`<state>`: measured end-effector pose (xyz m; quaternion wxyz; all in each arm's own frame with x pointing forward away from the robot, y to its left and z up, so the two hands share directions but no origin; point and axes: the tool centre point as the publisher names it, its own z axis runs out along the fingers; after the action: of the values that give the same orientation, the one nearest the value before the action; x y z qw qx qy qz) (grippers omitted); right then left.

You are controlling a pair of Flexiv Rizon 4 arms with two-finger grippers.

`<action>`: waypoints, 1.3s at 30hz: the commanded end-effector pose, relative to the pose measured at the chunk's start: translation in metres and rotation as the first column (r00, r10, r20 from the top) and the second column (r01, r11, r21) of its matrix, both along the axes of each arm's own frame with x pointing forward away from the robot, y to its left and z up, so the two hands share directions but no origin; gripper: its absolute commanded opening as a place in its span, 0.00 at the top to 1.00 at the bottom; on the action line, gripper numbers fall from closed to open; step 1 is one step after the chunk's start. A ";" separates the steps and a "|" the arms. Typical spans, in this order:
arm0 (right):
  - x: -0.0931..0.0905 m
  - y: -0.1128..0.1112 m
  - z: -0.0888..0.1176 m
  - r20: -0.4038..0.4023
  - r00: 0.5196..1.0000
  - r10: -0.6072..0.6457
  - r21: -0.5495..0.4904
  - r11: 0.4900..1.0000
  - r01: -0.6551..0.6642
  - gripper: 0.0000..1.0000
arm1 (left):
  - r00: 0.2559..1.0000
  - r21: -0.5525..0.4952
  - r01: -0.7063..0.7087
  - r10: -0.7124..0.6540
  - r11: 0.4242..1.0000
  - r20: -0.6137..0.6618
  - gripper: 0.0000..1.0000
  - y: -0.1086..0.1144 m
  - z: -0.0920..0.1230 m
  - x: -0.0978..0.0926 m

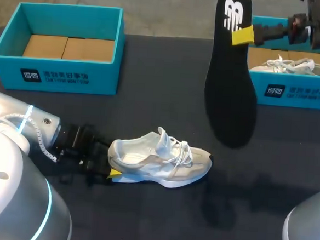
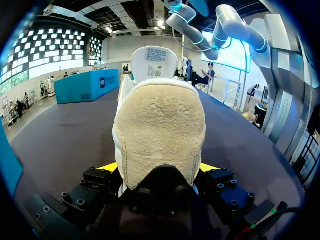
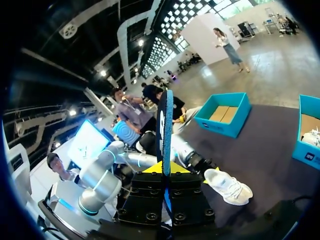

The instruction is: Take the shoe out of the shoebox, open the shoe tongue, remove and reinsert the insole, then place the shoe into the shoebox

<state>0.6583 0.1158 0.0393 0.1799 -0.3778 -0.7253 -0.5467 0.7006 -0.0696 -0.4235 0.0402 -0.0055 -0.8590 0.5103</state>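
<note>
Dark surface, matte black. Open teal left shoebox sits at the far left edge, teal right shoebox at the far right. White shoe stands on its sole nearer the front, between them, toe pointing right.

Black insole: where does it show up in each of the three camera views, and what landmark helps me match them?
Head view: the black insole is held aloft right of centre, pinched by the right gripper.
Left wrist view: part of the insole shows at the top edge, right of centre.
Right wrist view: the black insole stands edge-on, rising from that gripper's grip.
Shared landmark: the white shoe, seen in all three.
</note>
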 end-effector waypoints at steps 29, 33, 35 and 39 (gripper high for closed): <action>-0.014 0.001 -0.015 -0.016 1.000 -0.011 0.013 1.000 0.011 1.00 | 1.000 0.002 0.000 0.000 1.000 0.000 1.00 -0.002 -0.003 0.001; -0.014 0.001 -0.015 -0.016 1.000 -0.011 0.013 1.000 0.011 1.00 | 1.000 0.002 0.000 0.000 1.000 0.000 1.00 -0.002 -0.003 0.001; -0.014 0.001 -0.015 -0.016 1.000 -0.011 0.013 1.000 0.011 1.00 | 1.000 0.014 0.004 -0.004 1.000 0.007 1.00 -0.001 0.000 0.001; -0.014 0.001 -0.015 -0.016 1.000 -0.011 0.013 1.000 0.011 1.00 | 1.000 0.035 0.005 -0.005 0.999 -0.002 0.65 0.006 0.007 0.000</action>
<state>0.6422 0.1143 0.0235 0.1844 -0.3847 -0.7175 -0.5506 0.7011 -0.0678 -0.4226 0.0391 -0.0070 -0.8630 0.5036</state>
